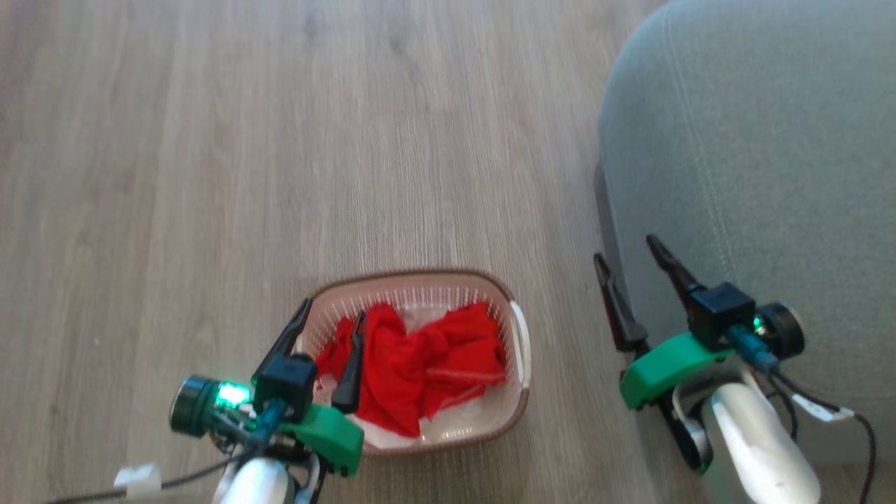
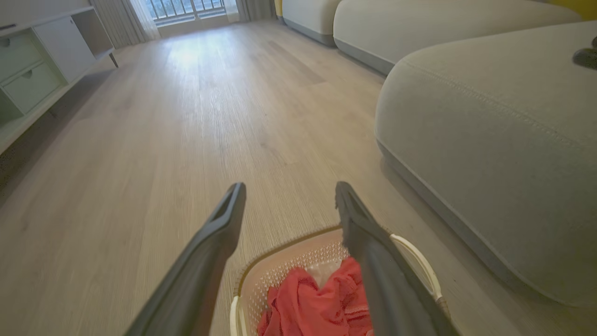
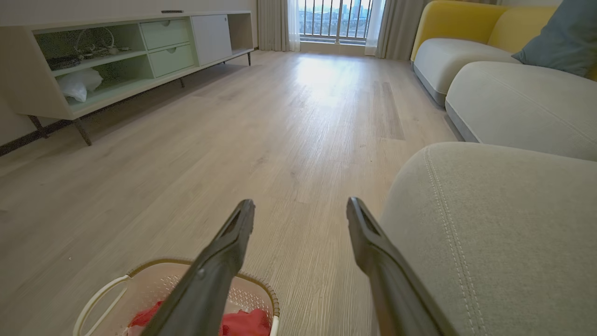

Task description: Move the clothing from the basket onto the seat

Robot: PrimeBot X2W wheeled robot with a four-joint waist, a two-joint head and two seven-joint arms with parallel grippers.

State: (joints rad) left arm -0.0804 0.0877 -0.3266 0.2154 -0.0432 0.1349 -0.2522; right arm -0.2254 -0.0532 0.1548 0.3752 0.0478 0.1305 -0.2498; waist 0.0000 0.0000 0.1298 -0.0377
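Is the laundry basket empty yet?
Not empty. Crumpled bright red fabric clothing lies inside the cream perforated plastic basket, covering most of its bottom.

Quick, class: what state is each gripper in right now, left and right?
Left gripper: open, empty, over the basket.
Right gripper: open, empty, at the seat's edge.

Head cam: scene is viewed from above, angled steeply down; floor (image 1: pixel 280 140) fills most of the frame, basket (image 1: pixel 406 290) at bottom centre, seat (image 1: pixel 756 140) at right edge. L wrist cam: held low, close over basket, aimed fwd along floor. R wrist cam: held low beside seat's corner, aimed fwd toward window (image 3: pixel 336 18). Basket, seat & floor are shared by all three.
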